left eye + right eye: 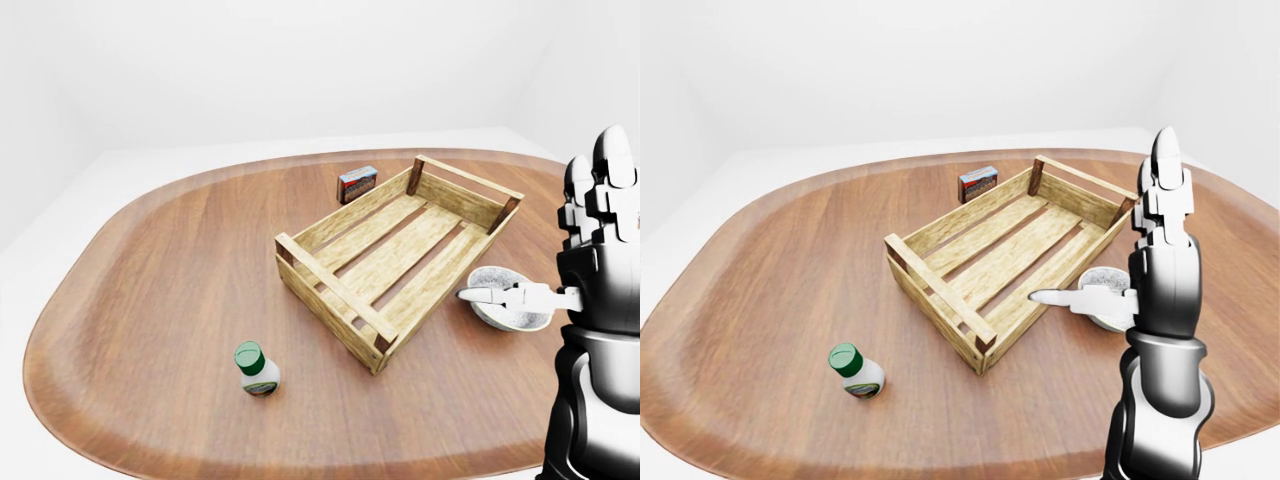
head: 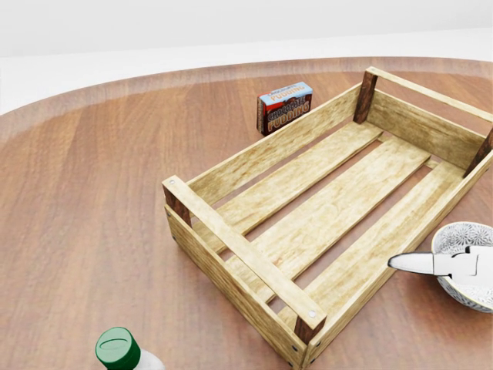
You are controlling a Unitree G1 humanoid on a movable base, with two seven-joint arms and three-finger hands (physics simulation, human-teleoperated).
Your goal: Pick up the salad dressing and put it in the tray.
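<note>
The salad dressing point(image 1: 256, 368), a white bottle with a green cap, stands on the wooden table at the lower left of the left-eye view, well apart from the tray. The tray point(image 1: 331, 288) is an empty slatted wooden crate lying diagonally at the middle. My right hand point(image 1: 1145, 255) is raised at the right, fingers point(image 1: 1167, 165) pointing up and thumb stretched left over a bowl; it is open and holds nothing. It is far to the right of the bottle. My left hand does not show in any view.
A patterned grey bowl point(image 1: 508, 315) sits just right of the tray's near corner, under my thumb. A chocolate pudding box point(image 1: 357, 184) stands beyond the tray's far long side. The round table's edge point(image 1: 60, 300) curves along the left.
</note>
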